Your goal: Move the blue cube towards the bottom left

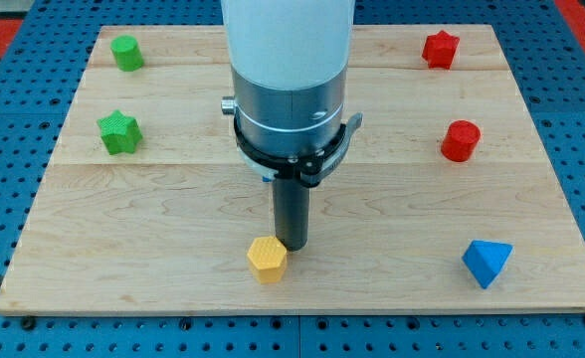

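My tip [292, 245] rests on the wooden board [173, 209] near the bottom middle. A yellow hexagonal block [267, 259] lies right next to it, at its lower left. No blue cube shows whole. A small sliver of blue [262, 177] peeks out from behind the arm, just left of the rod's upper end, and its shape cannot be made out. A blue triangular block [487, 263] lies at the bottom right, far from the tip.
A green cylinder-like block [125, 52] sits at the top left with a green star [118, 132] below it. A red star [440, 48] sits at the top right with a red cylinder [461, 140] below it. The arm's wide body hides the board's top middle.
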